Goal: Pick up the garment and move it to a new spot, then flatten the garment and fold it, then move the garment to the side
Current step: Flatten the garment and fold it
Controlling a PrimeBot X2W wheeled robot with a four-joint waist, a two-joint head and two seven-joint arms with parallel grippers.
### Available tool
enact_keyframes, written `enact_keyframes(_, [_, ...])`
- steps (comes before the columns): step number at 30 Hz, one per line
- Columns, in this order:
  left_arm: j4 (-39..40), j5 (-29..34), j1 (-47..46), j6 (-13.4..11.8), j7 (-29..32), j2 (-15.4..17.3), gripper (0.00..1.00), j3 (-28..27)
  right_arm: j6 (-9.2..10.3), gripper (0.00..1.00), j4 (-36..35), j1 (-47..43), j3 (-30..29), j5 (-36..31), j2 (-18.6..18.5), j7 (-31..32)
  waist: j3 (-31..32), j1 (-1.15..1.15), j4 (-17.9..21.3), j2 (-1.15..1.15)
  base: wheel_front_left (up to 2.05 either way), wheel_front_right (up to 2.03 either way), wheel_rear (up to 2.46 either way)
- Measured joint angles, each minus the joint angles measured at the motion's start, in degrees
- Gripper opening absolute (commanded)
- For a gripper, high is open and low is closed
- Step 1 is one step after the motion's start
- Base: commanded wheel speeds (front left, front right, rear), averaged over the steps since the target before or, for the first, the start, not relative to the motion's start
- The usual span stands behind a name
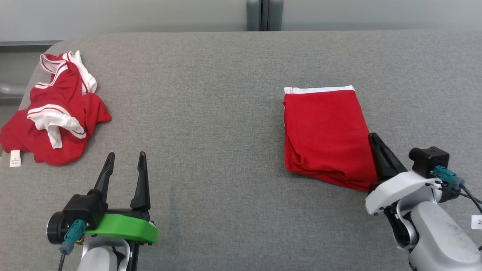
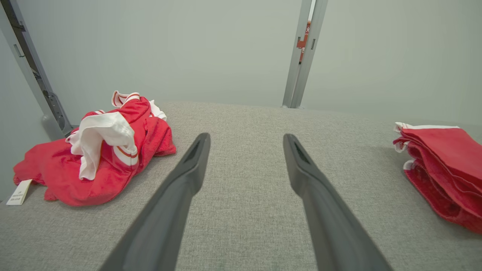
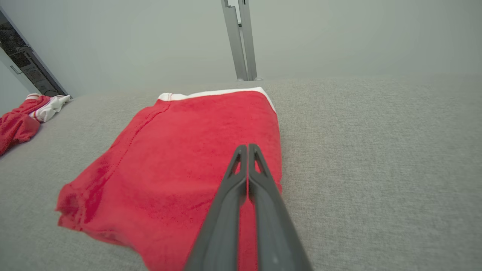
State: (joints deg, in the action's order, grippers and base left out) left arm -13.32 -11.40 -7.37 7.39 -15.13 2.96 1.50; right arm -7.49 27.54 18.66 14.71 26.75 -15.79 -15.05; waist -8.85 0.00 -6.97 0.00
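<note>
A folded red garment (image 1: 325,135) with a white band along its far edge lies flat on the right part of the grey table (image 1: 226,94); it also shows in the right wrist view (image 3: 180,162) and the left wrist view (image 2: 448,169). My right gripper (image 1: 373,136) is shut, its two dark fingers pressed together over the garment's near right edge (image 3: 247,146), with no cloth visibly pinched between them. My left gripper (image 1: 126,156) stands open at the lower left above bare table (image 2: 246,137), holding nothing.
A crumpled red and white garment (image 1: 56,113) with a white tag lies at the table's left edge (image 2: 101,150), ahead and left of the left gripper. A grey wall with a metal post (image 1: 264,15) stands behind the table.
</note>
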Motion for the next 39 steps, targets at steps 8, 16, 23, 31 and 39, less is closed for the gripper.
enact_keyframes(8, [-0.48,-0.23,-0.93,0.00,0.00,-0.02,1.00,1.24,0.00,0.00,2.78,1.37,4.56,-3.83,5.21,0.00,-0.93,0.00,-1.91,0.00,0.00,0.00,0.00])
enact_keyframes(16, [-1.11,-0.49,-0.92,0.00,0.00,-0.03,1.00,1.23,0.00,0.00,2.60,0.91,10.44,-3.79,10.09,0.00,-0.50,0.00,-1.82,0.00,0.00,0.00,0.00])
enact_keyframes(23, [-1.36,-0.48,-0.80,0.00,0.00,-0.07,1.00,0.48,0.00,0.00,-2.15,0.39,7.82,-4.44,9.23,-0.01,0.39,0.00,0.23,0.00,0.00,0.00,0.00])
enact_keyframes(31, [-1.35,0.02,-0.04,0.00,0.00,0.04,1.00,-0.99,0.00,1.00,-8.66,-3.75,-1.57,-7.91,6.30,-0.01,2.14,0.00,4.26,0.00,0.00,0.00,0.00])
enact_keyframes(39, [-1.33,0.47,1.28,0.00,0.00,0.70,1.00,-2.57,0.00,1.00,-12.67,-8.26,-6.71,-10.32,5.63,0.00,4.49,0.00,7.27,0.00,0.00,0.00,0.00])
